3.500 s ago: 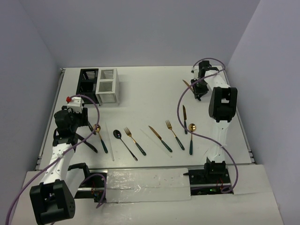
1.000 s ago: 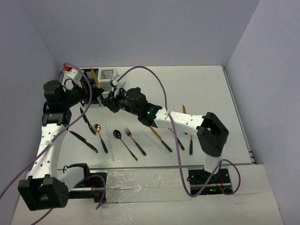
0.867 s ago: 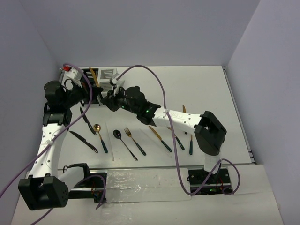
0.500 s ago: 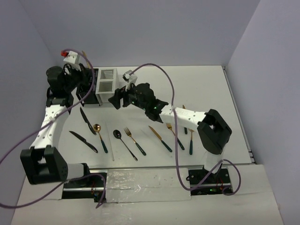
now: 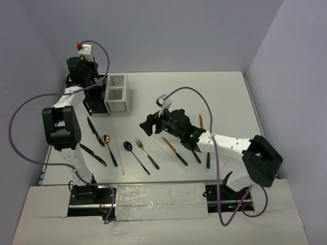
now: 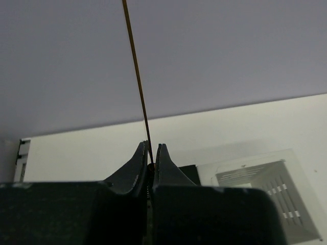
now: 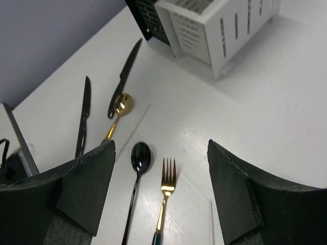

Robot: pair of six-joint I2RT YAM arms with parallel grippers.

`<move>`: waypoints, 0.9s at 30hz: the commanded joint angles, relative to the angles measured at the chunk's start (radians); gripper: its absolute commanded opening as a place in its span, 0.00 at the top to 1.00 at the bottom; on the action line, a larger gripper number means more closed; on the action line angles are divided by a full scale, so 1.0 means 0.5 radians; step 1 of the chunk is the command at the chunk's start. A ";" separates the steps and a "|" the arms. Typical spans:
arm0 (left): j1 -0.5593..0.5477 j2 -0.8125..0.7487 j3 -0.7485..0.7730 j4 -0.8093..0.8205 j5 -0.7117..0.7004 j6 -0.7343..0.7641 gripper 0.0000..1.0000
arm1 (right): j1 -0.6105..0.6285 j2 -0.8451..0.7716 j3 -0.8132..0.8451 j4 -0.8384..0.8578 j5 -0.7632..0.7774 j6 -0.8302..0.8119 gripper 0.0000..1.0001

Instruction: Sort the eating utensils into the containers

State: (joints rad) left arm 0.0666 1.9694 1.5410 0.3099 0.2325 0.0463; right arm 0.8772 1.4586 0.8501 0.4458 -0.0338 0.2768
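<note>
In my left wrist view, the gold utensil (image 6: 135, 76) nipped in the left gripper (image 6: 152, 155) shows edge-on only. Its upper end leaves the top edge and its lower end is buried between the fingers, so I cannot tell its kind. The gripper body covers most of the black caddy (image 6: 188, 174). The white caddy (image 6: 265, 194) is blurred. In the right wrist view, the gold fork (image 7: 164, 196) and black spoon (image 7: 138, 166) lose their handles at the bottom edge. From above, the right arm (image 5: 225, 144) hides the heads of two dark-handled utensils (image 5: 208, 161).
</note>
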 commanded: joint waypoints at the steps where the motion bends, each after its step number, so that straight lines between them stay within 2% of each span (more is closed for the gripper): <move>1: 0.011 0.022 0.133 0.126 -0.128 0.012 1.00 | 0.013 -0.171 -0.135 0.093 0.064 0.066 0.21; 8: 0.072 0.056 -0.137 0.218 -0.063 -0.053 1.00 | 0.013 -0.349 -0.259 -0.053 0.215 0.057 0.20; 10: 0.085 0.086 -0.125 0.175 -0.060 -0.074 1.00 | 0.010 -0.337 -0.188 -0.213 0.273 0.066 0.20; 13: 0.103 0.114 -0.152 0.116 -0.014 -0.172 0.98 | 0.010 -0.300 -0.032 -0.681 0.411 0.057 0.19; 16: 0.109 0.065 -0.292 0.239 0.023 -0.188 0.89 | 0.007 -0.294 0.027 -0.936 0.543 0.072 0.19; 17: 0.109 0.044 -0.348 0.300 0.041 -0.191 0.79 | 0.001 -0.306 0.036 -1.044 0.607 0.109 0.18; 18: 0.109 0.043 -0.348 0.316 0.053 -0.197 0.73 | -0.012 -0.312 0.039 -1.045 0.617 0.109 0.18; 21: 0.121 0.028 -0.376 0.298 0.047 -0.243 0.67 | -0.097 -0.377 0.027 -1.232 0.541 0.201 0.19; 25: 0.140 -0.021 -0.388 0.264 0.060 -0.313 0.64 | -0.153 -0.457 0.021 -1.525 0.500 0.226 0.31; 27: 0.149 -0.061 -0.416 0.279 0.063 -0.344 0.55 | -0.153 -0.481 0.027 -1.627 0.500 0.235 0.35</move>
State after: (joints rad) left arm 0.1234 2.0125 1.3491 0.4160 0.2508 -0.0803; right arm 0.8005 1.2732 0.8337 -0.2344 0.2028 0.3702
